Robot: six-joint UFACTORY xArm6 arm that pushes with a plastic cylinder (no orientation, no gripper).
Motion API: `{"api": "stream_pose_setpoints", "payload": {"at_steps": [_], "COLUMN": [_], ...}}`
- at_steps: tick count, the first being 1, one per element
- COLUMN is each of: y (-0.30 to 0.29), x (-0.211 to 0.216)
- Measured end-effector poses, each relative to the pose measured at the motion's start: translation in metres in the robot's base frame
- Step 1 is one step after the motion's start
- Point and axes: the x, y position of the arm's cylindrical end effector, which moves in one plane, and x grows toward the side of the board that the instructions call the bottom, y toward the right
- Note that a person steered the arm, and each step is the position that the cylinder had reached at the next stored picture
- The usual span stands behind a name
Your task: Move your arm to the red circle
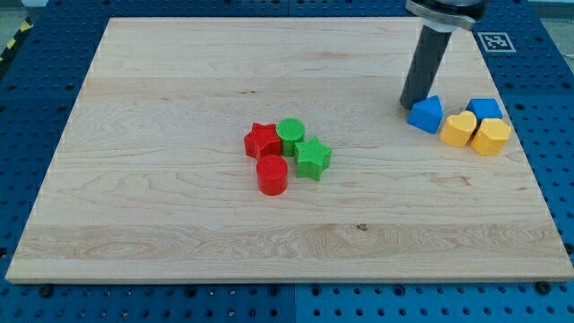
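Currently: my tip (412, 105), bare rod w/o jaws, nothing held, touching blue plastic triangular block (427, 115). Red plastic circle block (272, 175) at approx. 8 o'clock; approach avoiding green star block (313, 158).

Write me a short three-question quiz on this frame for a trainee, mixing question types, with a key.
1. True or false: my tip is touching the red cylinder-shaped circle block.
2. Multiple choice: which block sits nearest my tip? A) the green star-shaped block B) the blue wedge-like block C) the yellow heart-shaped block
3. Fill in: the red circle block lies in a cluster with the red star-shaped block, the green star and the green ______ block on the wooden board.

Key: 1 false, the tip is far off toward the view's right; 2 B; 3 round.
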Motion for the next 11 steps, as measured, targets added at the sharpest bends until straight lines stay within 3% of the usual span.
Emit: {"api": "stream_pose_setpoints", "payload": {"at_steps": [1,3,6,7,8,11], "y": [0.003,-0.046,-0.057,-0.101,-0.142,-0.189], "x": [0.001,0.009,0.168,0.193,0.182,0.172]}}
